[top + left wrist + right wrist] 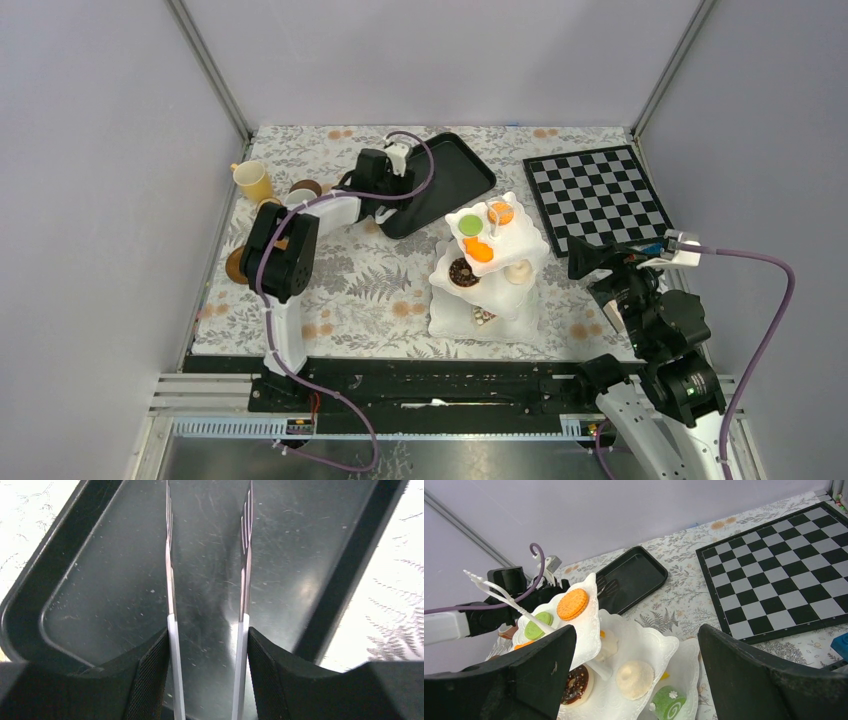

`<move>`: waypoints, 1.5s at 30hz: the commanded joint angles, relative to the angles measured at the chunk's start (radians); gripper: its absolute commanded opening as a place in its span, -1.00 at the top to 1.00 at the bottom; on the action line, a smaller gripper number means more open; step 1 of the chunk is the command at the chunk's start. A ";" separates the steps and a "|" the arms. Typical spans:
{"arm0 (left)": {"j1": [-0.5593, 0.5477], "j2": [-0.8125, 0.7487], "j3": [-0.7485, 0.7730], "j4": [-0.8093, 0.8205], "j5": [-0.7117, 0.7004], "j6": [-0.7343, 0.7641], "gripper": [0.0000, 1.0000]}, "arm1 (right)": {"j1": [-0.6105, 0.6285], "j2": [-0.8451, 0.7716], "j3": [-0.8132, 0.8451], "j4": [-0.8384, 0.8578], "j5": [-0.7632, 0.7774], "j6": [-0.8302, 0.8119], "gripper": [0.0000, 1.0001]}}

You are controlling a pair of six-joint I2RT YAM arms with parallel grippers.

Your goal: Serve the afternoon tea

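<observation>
Left gripper (207, 640) clamps silver metal tongs (244, 555) over black rectangular tray (60, 565); toy cakes (480, 250) sit on white three-tier stand (447, 322), yellow cup (252, 180) seemingly unserved.

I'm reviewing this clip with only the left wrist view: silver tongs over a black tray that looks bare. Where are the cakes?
Observer: On the white three-tier stand, just right of the tray. Its top tier carries a green macaron and two orange pieces.
Operator: Is the right arm busy?
Observer: No. The right pincer is open with nothing in it, just right of the stand.
Operator: And the cups?
Observer: A yellow cup stands near the table's far left corner, left of the tray.
</observation>
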 commanded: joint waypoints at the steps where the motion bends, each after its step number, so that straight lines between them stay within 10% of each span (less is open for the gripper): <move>1: 0.045 0.070 0.090 -0.058 0.140 0.077 -0.15 | 0.005 -0.002 -0.011 0.019 -0.009 0.002 -0.97; 19: 0.097 -0.194 0.035 -0.180 0.038 -0.104 -0.98 | 0.005 -0.022 -0.032 0.041 -0.028 -0.007 -0.97; 25: 0.125 -0.529 -0.098 -0.374 -0.324 -0.343 -0.96 | 0.005 -0.036 -0.061 0.048 -0.050 0.008 -0.97; 29: 0.242 -0.812 -0.293 -0.477 -0.486 -0.569 -0.70 | 0.005 -0.049 -0.081 0.049 -0.070 0.025 -0.97; 34: 0.481 -1.009 -0.466 -0.494 -0.367 -0.721 -0.72 | 0.005 -0.042 -0.087 0.059 -0.107 0.033 -0.97; 37: 0.611 -0.906 -0.473 -0.488 -0.175 -0.776 -0.58 | 0.005 -0.035 -0.081 0.062 -0.120 0.034 -0.97; 41: 0.719 -0.685 -0.459 -0.408 0.067 -0.823 0.33 | 0.005 -0.046 -0.077 0.061 -0.116 0.031 -0.97; 45: 0.722 -0.519 -0.434 -0.345 0.069 -0.835 0.40 | 0.005 -0.066 -0.075 0.050 -0.100 0.037 -0.97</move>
